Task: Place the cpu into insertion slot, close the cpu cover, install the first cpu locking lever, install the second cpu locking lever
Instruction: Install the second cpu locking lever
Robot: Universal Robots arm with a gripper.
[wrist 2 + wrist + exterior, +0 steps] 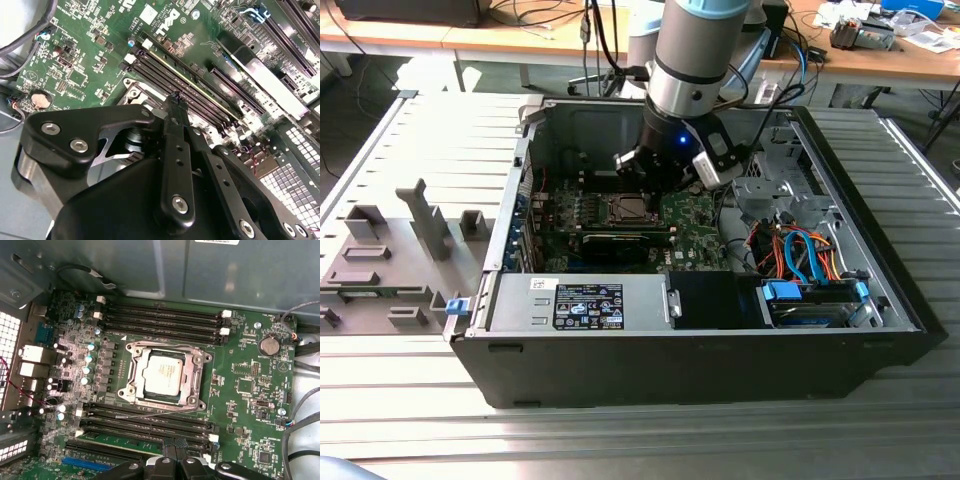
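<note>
In the first wrist view the cpu point(162, 374) lies flat in the insertion slot point(131, 390), its silver-grey top facing up. The cpu cover point(193, 371) is down around it as a silver frame. A thin wire lever point(150, 413) runs along one side of the socket, next to the memory slots. My gripper point(175, 446) hovers beside the socket over those slots, fingertips together and holding nothing. The second wrist view has the black gripper point(174, 100) above a corner of the insertion slot point(135, 92). In the exterior view the gripper point(655, 178) hangs inside the open case just above the insertion slot point(628, 208).
The open black computer case point(700, 350) lies on a slatted metal table point(620, 440). Blue and orange cables point(800, 250) and a drive bay fill the case toward the exterior view's right. Grey fixtures point(390, 250) stand at the exterior view's left. Long black memory slots point(160, 317) flank the socket.
</note>
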